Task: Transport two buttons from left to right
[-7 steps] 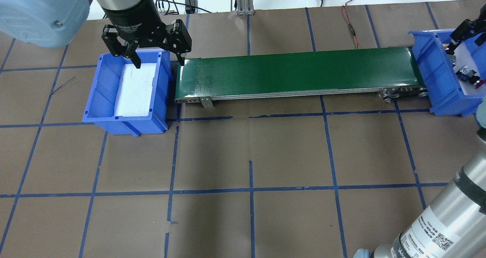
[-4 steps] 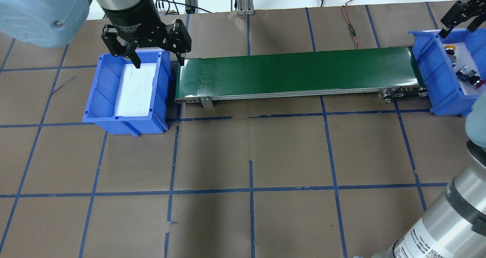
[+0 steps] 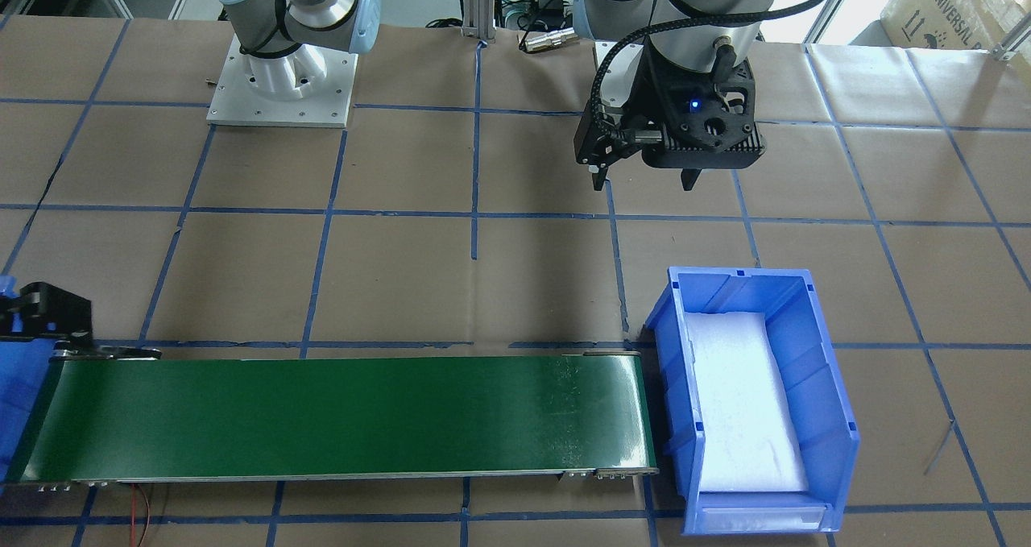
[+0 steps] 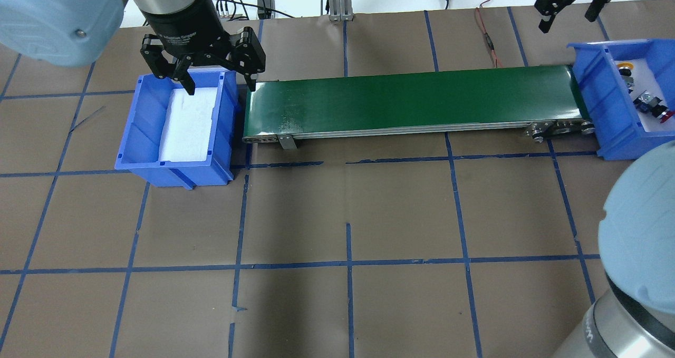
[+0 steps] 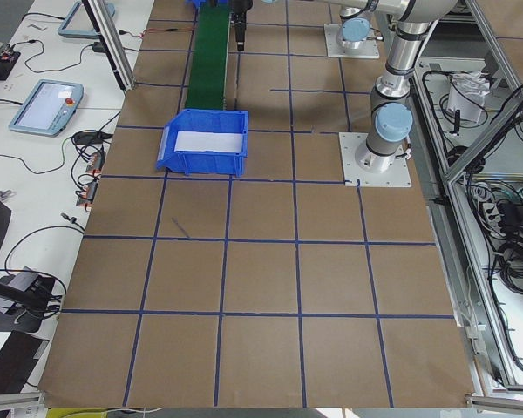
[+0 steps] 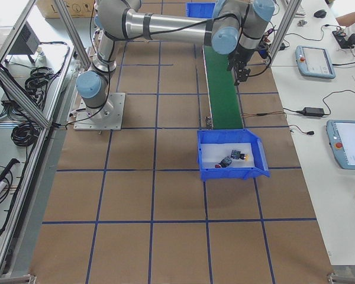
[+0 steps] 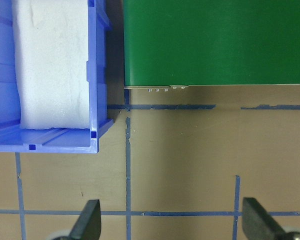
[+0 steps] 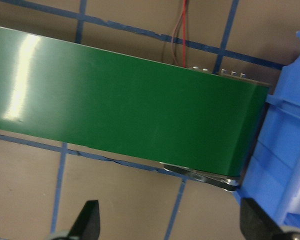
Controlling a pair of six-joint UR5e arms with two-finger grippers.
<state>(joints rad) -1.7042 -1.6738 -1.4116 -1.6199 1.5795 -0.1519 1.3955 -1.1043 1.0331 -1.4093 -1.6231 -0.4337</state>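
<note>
The overhead view shows both buttons. The yellow button (image 4: 625,65) and the red button (image 4: 664,116) lie on the white floor of the right bin (image 4: 593,92), at the 3 o'clock end of the green conveyor belt (image 4: 411,102). The front-facing view cuts that bin to a sliver.

The right gripper (image 4: 566,23) hangs at 11 o'clock from the bin, well apart from its rim, with its fingers spread and empty. The left gripper (image 4: 222,88), likewise spread and empty, hovers at the 12 o'clock edge of the left bin (image 4: 138,115), which holds a white foam pad (image 4: 189,121). In the left wrist view, a narrow gap separates this bin's wall from the belt's end.
</note>
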